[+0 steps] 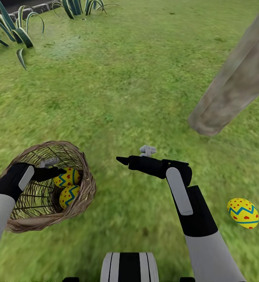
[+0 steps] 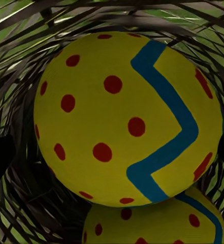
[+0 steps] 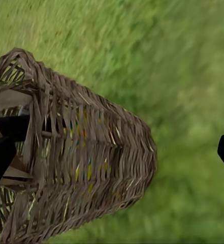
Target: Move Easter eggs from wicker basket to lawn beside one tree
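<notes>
**Inside the wicker basket: left gripper at the upper egg**

On the lawn (image 1: 117,78) the wicker basket (image 1: 84,184) lies tipped, two Easter eggs inside – upper egg (image 1: 68,177), lower egg (image 1: 69,196). Left gripper (image 1: 61,171) reaches in, fingers spread either side of the upper egg. Right gripper (image 1: 121,159) hovers beside the basket, jaws apart, empty. Third egg (image 1: 243,213) rests on grass near the tree (image 1: 239,78).
</notes>
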{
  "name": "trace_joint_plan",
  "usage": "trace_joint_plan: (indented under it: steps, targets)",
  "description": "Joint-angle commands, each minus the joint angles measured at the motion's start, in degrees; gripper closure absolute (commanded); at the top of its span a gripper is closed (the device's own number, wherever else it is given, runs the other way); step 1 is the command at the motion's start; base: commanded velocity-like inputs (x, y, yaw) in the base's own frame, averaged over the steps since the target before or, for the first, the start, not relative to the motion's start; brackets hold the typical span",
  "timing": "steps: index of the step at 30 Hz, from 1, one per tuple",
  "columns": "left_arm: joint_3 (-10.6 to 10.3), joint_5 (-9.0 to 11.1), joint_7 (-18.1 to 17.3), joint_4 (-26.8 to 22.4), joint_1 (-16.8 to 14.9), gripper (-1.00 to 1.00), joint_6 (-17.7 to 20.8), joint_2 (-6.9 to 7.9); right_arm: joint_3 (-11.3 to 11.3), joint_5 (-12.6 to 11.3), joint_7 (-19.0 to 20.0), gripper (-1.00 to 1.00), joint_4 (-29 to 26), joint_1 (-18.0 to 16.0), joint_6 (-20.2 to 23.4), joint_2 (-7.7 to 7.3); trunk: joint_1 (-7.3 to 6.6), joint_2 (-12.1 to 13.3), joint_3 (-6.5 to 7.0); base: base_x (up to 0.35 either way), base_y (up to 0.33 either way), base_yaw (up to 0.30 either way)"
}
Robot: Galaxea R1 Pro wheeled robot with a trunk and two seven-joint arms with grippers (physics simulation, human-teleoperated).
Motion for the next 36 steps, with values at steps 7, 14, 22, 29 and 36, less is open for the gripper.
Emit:
trace_joint_plan:
  steps: [7,14,22,29,36]
  targets:
    - [0.2,-0.2,-0.3,0.0,0.0,-1.00,-0.5,0.00,0.0,0.2,0.1,-1.00,0.0,0.0,0.2,0.02,0.02,0.0,-0.26,0.000,0.000,0.000]
    - [0.2,-0.2,-0.3,-0.1,0.0,-1.00,-0.6,0.00,0.0,0.2,0.1,-1.00,0.0,0.0,0.2,0.02,0.07,-0.1,-0.70,0.000,0.000,0.000]
    - [0.2,-0.2,-0.3,-0.1,0.0,-1.00,-0.6,0.00,0.0,0.2,0.1,-1.00,0.0,0.0,0.2,0.02,0.12,-0.1,-1.14,0.000,0.000,0.000]
    - [0.2,-0.2,-0.4,-0.1,0.0,-1.00,-0.7,0.00,0.0,0.2,0.1,-1.00,0.0,0.0,0.2,0.02,0.12,-0.1,-1.14,0.000,0.000,0.000]
    - [0.1,-0.2,-0.3,-0.1,0.0,-1.00,-0.7,0.00,0.0,0.2,0.1,-1.00,0.0,0.0,0.2,0.02,0.17,-0.1,-1.59,0.000,0.000,0.000]
